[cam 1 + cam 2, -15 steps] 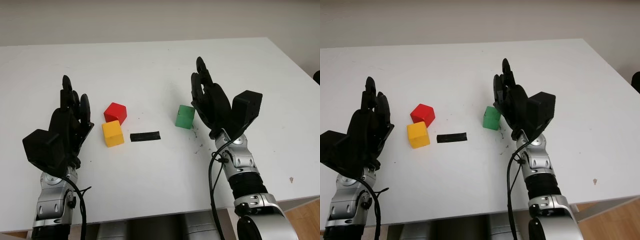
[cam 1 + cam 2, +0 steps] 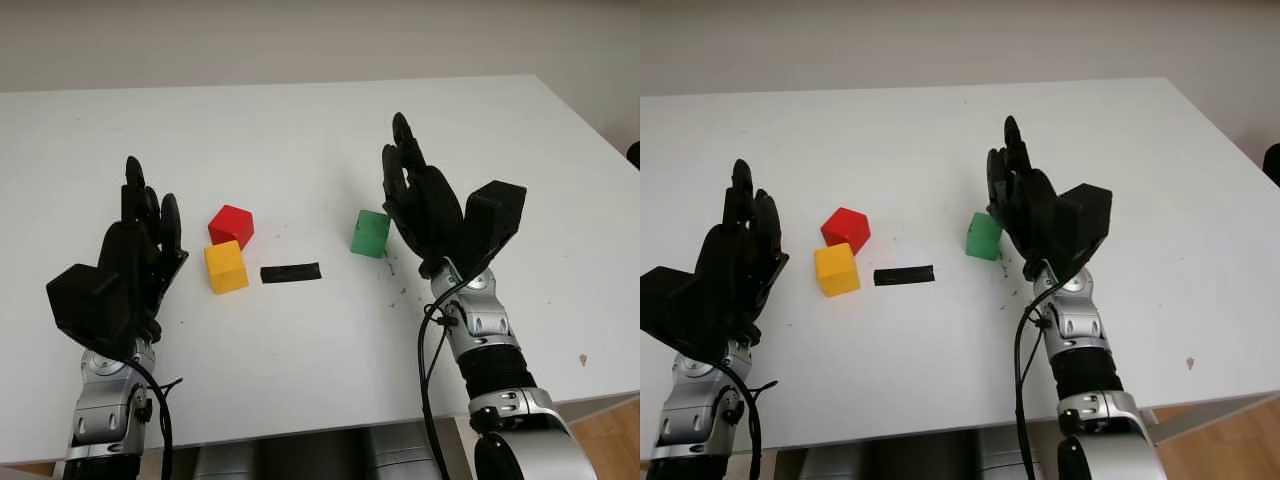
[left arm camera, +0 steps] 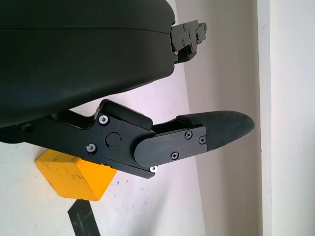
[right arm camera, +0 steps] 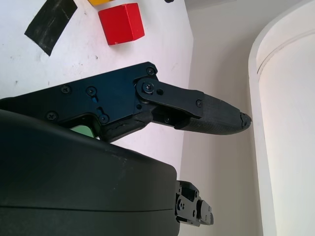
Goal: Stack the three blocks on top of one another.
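Blocks sat unstacked on the white tabletop point(image 2: 300, 140), three of them, each on its own face. The red block point(image 2: 231, 225) lay left of centre, and the yellow block point(image 2: 225, 267) sat just beside it at about its 6 o'clock, the two near enough that their corners almost met; whether they touched could not be told. The green block point(image 2: 370, 233) stood well apart from that pair, out at their 3 o'clock. Between the yellow and green blocks, closer to the yellow, a strip of black tape point(image 2: 291, 272) lay flat on the surface.

The left hand point(image 2: 135, 250) was at the yellow block's 9 o'clock, near it but apart, open and holding nothing, its fingers pointing toward 12 o'clock. From the left wrist camera the yellow block point(image 3: 74, 174) showed beyond a black finger point(image 3: 197, 135), with an end of the tape point(image 3: 83, 221) close by.

The right hand point(image 2: 420, 200) was at the green block's 3 o'clock, just beside it, open and holding nothing, palm turned toward the block. Contact between hand and block could not be made out. From the right wrist camera the red block point(image 4: 121, 23) and the tape point(image 4: 50, 18) appeared beyond the finger point(image 4: 197, 113), and a sliver of green point(image 4: 83, 130) peeked out beside the hand's shell
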